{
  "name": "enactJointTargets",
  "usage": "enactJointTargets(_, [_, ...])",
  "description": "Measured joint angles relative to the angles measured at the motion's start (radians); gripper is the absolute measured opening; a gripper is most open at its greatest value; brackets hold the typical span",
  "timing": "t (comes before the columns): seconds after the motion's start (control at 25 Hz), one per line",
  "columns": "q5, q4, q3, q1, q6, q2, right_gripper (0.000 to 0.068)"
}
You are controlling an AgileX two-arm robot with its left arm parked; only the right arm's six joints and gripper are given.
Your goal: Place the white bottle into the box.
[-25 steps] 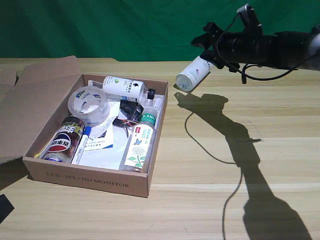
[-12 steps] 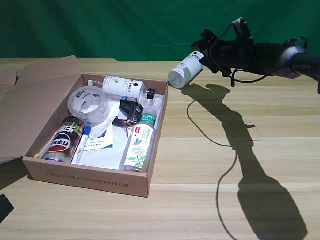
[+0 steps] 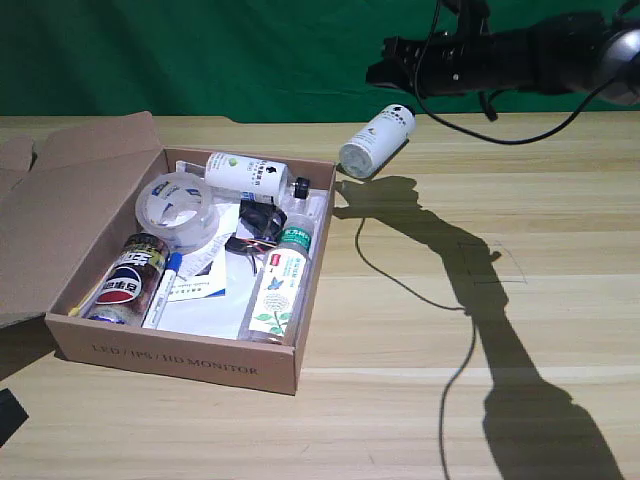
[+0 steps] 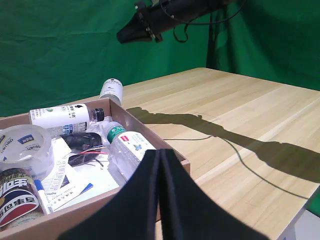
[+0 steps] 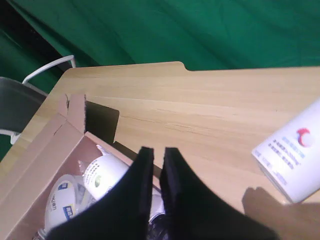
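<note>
The box (image 3: 175,362) reads "LED / IPS / HD MONITOR" along its near side (faint); other labels are unreadable.

Studio-like test setup: green backdrop (image 3: 200,50) behind wooden table (image 3: 560,230)

Bright, even light; the arm (image 3: 520,60) throws a hard dark shadow (sharp-edged) across the table (image 3: 560,260).

I see smooth glossy white plastic bottle (image 3: 376,142) below my gripper (image 3: 385,70), matt brown cardboard box (image 3: 180,358), light wood-grain table (image 3: 560,200), matt green cloth backdrop (image 3: 200,50)
</note>
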Motion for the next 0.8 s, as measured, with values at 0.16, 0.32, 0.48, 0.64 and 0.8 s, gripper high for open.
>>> enactJointTargets(0.16, [0.041, -0.153, 0.000, 0.000, 0.078, -0.124, 0.0004])
enactJointTargets(0.32, [0.118, -0.330, -0.002, 0.000, 0.231, -0.222, 0.0003])
enactJointTargets(0.48, [0.176, -0.507, 0.039, 0.000, 0.339, -0.289, 0.0003])
enactJointTargets(0.64, [0.227, -0.641, 0.086, -0.024, 0.427, -0.339, 0.0003])
enactJointTargets(0.8, [0.327, -0.802, 0.098, -0.042, 0.461, -0.380, 0.0003])
